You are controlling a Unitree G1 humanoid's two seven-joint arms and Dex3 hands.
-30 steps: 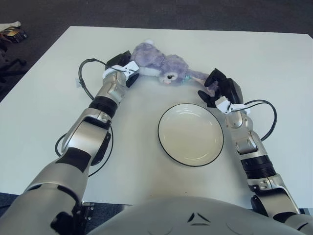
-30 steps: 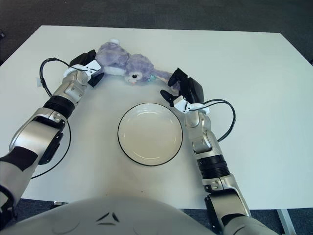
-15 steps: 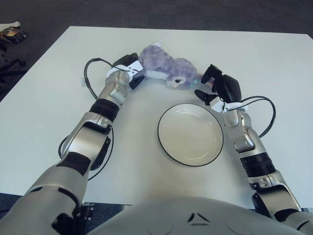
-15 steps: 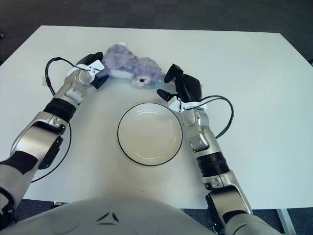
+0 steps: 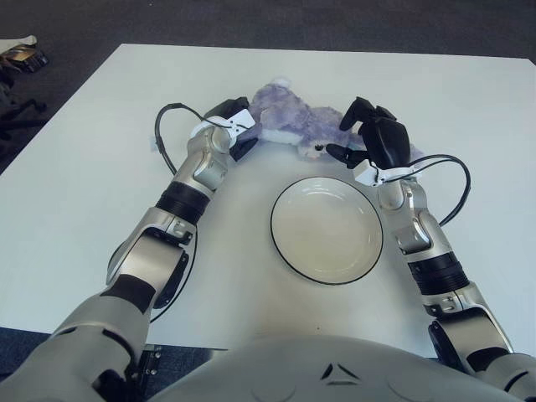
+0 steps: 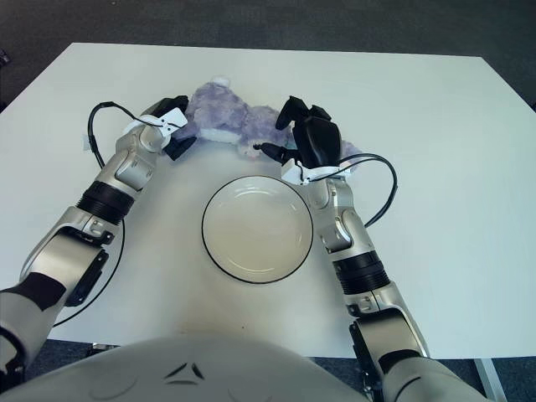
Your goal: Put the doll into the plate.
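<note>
While no writing shows, both hands — left hand (image 5: 234, 132) & right hand (image 5: 369, 134) — flank doll (image 5: 289, 126).

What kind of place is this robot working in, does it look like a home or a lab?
Probably a lab or office: a plain white table on dark carpet, holding only a plate and a purple doll, and loose cables on both arms.

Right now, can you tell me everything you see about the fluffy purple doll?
The doll is a soft plush toy with fuzzy lavender fur and a paler patch underneath. It lies on its side on the white table, just beyond the empty plate, not in it. The left robot hand presses against one end, and the right robot hand is over the other end, hiding part of it. I cannot tell whether either hand truly grips it.
</note>
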